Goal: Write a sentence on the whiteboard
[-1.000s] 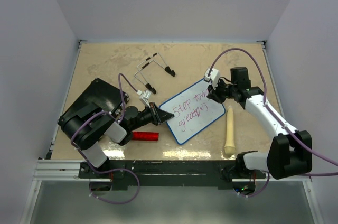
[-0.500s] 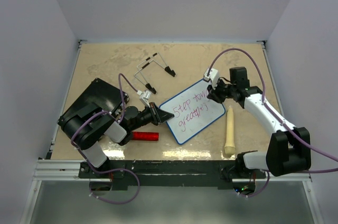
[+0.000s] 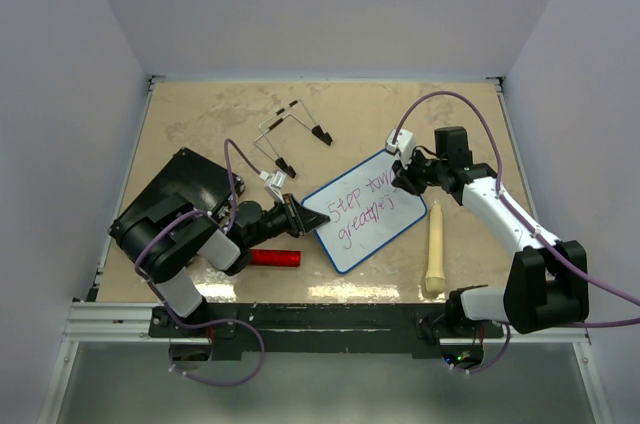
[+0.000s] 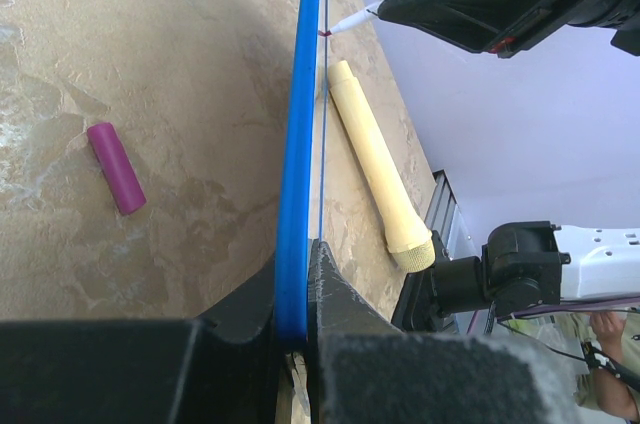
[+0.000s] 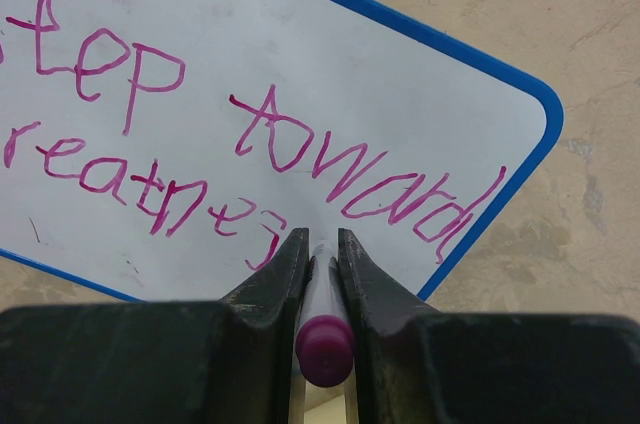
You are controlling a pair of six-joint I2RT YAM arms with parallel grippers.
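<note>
The whiteboard point(image 3: 365, 212) is held tilted above the table, and its blue rim point(image 4: 297, 144) shows edge-on in the left wrist view. My left gripper point(image 3: 312, 219) point(image 4: 298, 264) is shut on the rim at the board's left corner. The sentence point(image 5: 250, 134) in purple-pink reads "Step toward" over "greatnes" point(image 3: 362, 206). My right gripper point(image 3: 405, 179) point(image 5: 322, 239) is shut on a purple marker point(image 5: 323, 344), pointing down at the board just right of the second line's last letter. The marker's tip point(image 4: 345, 24) meets the board's surface.
A cream stick point(image 3: 435, 249) point(image 4: 375, 169) lies right of the board. A red cylinder point(image 3: 274, 258) lies by the left arm, and a purple cap point(image 4: 116, 166) rests on the table. A black slab point(image 3: 180, 184) sits at left, and wire stands point(image 3: 290, 134) lie behind the board.
The right arm's elbow has shifted a little to the left. The marker tip has barely moved, and the left gripper and board have stayed still.
</note>
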